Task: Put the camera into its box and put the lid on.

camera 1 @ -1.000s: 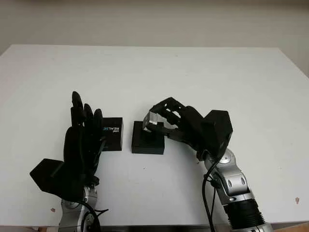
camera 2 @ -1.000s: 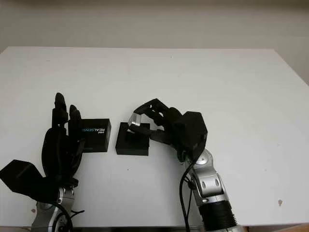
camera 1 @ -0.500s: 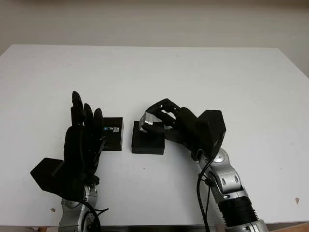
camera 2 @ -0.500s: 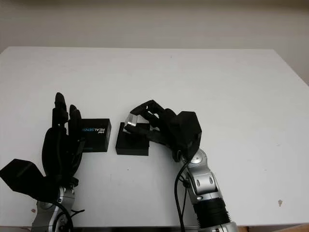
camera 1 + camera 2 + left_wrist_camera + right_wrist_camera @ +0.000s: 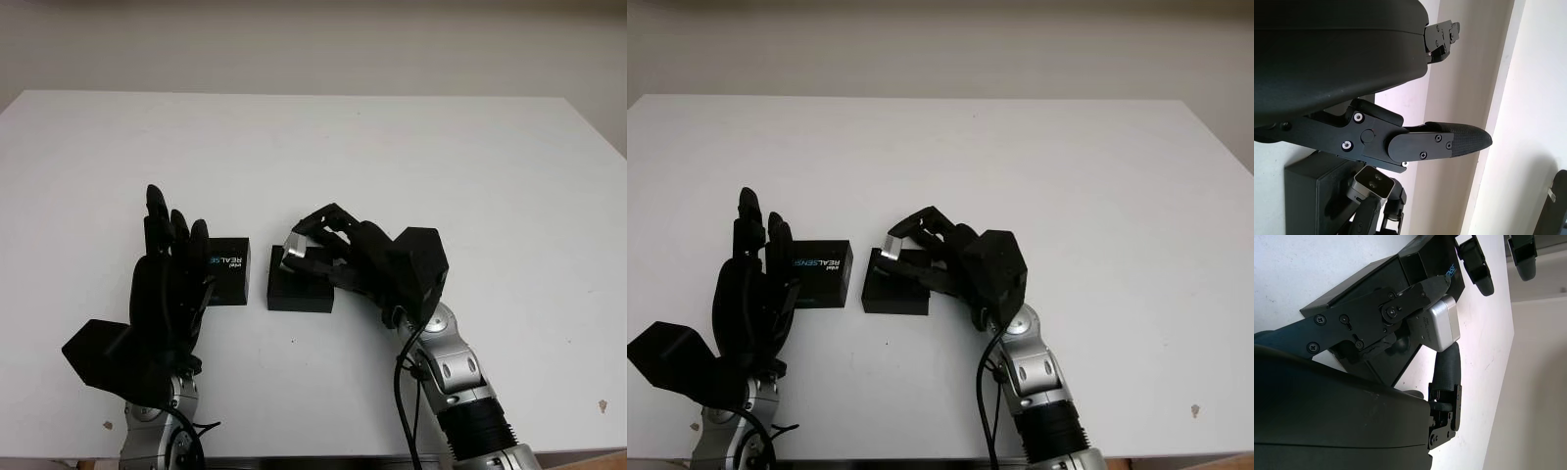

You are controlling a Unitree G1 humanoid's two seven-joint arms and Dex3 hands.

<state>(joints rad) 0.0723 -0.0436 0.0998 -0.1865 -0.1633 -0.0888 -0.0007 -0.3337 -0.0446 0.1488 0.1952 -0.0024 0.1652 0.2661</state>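
The right hand [image 5: 323,257] pinches the small silver camera [image 5: 294,249] just over the open black box [image 5: 300,289] on the table [image 5: 411,157], seemingly not yet seated, so lowering comes next, while the open left hand [image 5: 168,286] waits beside the lid [image 5: 228,271].

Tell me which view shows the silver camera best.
The right wrist view: the camera is close up, pinched in the right hand over the open box. The eye views show it as a small silver block between the fingers above the box. The left wrist view shows its lens face from the side.
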